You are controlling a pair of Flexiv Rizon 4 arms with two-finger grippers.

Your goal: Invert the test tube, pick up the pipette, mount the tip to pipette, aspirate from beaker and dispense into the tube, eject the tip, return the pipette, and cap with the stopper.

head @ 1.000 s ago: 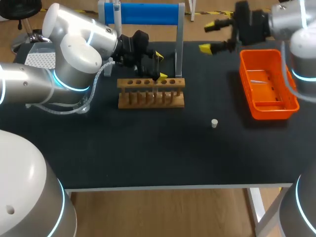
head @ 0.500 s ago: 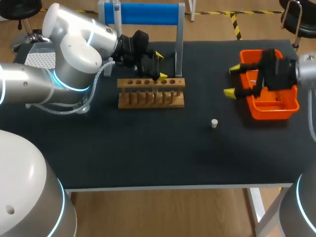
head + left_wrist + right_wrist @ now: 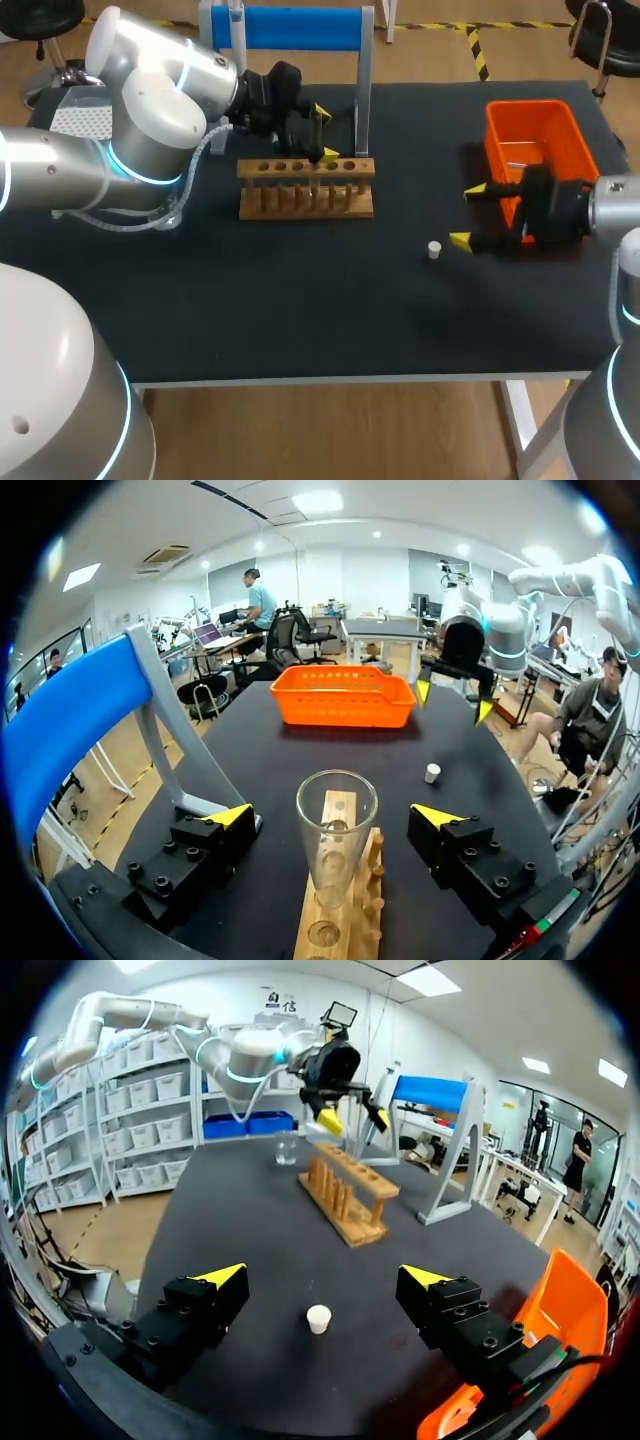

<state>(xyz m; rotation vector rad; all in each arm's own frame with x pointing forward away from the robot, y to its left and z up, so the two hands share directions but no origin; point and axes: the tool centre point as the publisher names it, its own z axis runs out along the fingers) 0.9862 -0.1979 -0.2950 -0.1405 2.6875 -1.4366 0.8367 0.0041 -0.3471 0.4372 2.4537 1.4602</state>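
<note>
A clear test tube point(image 3: 337, 825) stands mouth up in the wooden rack point(image 3: 305, 188), point(image 3: 335, 920). My left gripper point(image 3: 318, 132), point(image 3: 333, 816) is open on either side of the tube, with neither finger touching it. The small white stopper point(image 3: 434, 250), point(image 3: 318, 1318) lies on the black table, right of the rack. My right gripper point(image 3: 468, 215), point(image 3: 322, 1277) hangs open just right of the stopper, which lies ahead of and between its fingers. A glass beaker point(image 3: 287, 1148) stands beyond the rack; the left arm hides it in the head view.
An orange tray point(image 3: 497, 140), point(image 3: 345, 695), point(image 3: 560, 1330) sits at the right, close behind my right gripper. A blue-topped stand point(image 3: 290, 28), point(image 3: 430, 1095) rises behind the rack. The table's front edge point(image 3: 330, 380) runs below.
My right arm swept from the back right, over the orange tray, forward and down to beside the stopper. The left arm and the tube have not moved.
</note>
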